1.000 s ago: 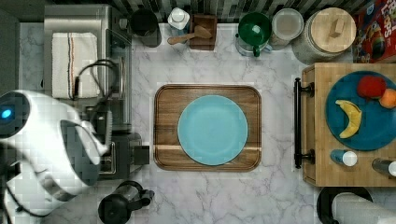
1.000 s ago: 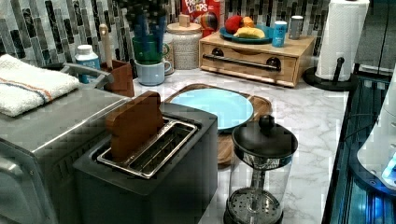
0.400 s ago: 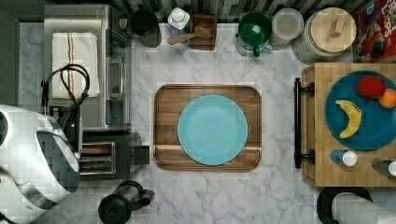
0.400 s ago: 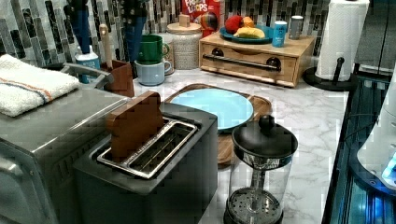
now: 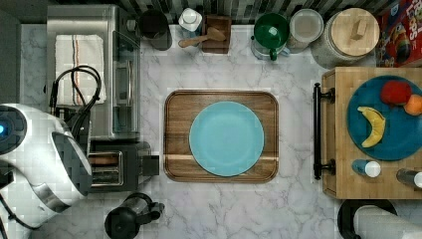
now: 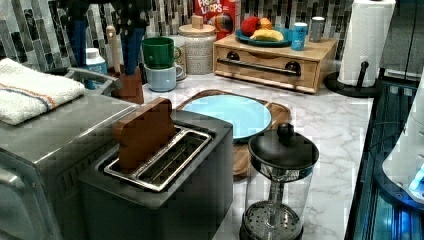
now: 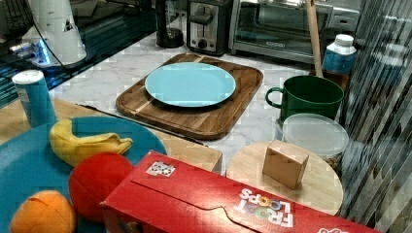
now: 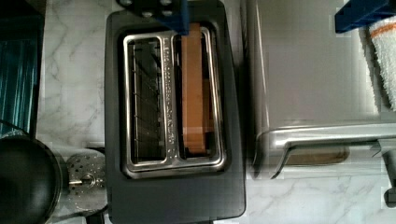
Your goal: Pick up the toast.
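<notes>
The toast (image 6: pixel 144 132) stands upright in one slot of a black toaster (image 6: pixel 200 190), its brown top half sticking out. Edge-on it is a narrow brown strip in the wrist view (image 8: pixel 194 88) and in the top view (image 5: pixel 103 160). My gripper (image 8: pixel 268 11) hangs above it, open wide. One blue finger (image 8: pixel 175 14) is over the end of the toast's slot, the other over the toaster oven (image 8: pixel 308 70). In the left view the gripper (image 6: pixel 104 35) hangs behind and above the toaster. The white arm (image 5: pixel 35 159) covers the toaster's side in the top view.
A French press (image 6: pixel 280 175) stands close beside the toaster. The steel toaster oven (image 6: pixel 45 145) flanks the other side, with a folded white cloth (image 6: pixel 35 95) on top. A light blue plate (image 5: pixel 226 138) lies on a wooden tray (image 5: pixel 174 104) mid-counter. Mugs and jars line the back.
The gripper has travelled to the left view's left, from in front of the mugs to above the toaster and oven. The toast has not moved.
</notes>
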Motion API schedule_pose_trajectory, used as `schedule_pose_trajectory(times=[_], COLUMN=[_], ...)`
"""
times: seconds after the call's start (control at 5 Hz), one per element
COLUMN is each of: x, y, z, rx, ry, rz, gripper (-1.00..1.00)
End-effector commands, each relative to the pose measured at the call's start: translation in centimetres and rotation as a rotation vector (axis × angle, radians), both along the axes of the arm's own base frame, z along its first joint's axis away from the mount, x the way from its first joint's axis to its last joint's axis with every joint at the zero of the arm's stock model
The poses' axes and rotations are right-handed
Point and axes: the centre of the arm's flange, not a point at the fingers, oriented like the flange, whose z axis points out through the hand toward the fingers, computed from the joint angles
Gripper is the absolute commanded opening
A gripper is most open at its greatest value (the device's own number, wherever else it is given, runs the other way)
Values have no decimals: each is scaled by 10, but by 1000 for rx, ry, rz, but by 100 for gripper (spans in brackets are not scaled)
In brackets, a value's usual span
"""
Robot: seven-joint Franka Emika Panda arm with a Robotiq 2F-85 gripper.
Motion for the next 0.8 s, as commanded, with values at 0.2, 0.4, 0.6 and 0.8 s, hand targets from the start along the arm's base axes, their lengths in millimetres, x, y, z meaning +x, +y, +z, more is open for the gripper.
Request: schedule_pose_trajectory(times=[0.2,0.4,0.6,0.8], x=[-38,-50,-61,-61], y=[48,49,57,62], z=[-53,-57,-61,-54], rx=[2,19,-47,-61], ry=[191,229,207,197], rz=[9,28,27,16], gripper=[100,100,78,-100])
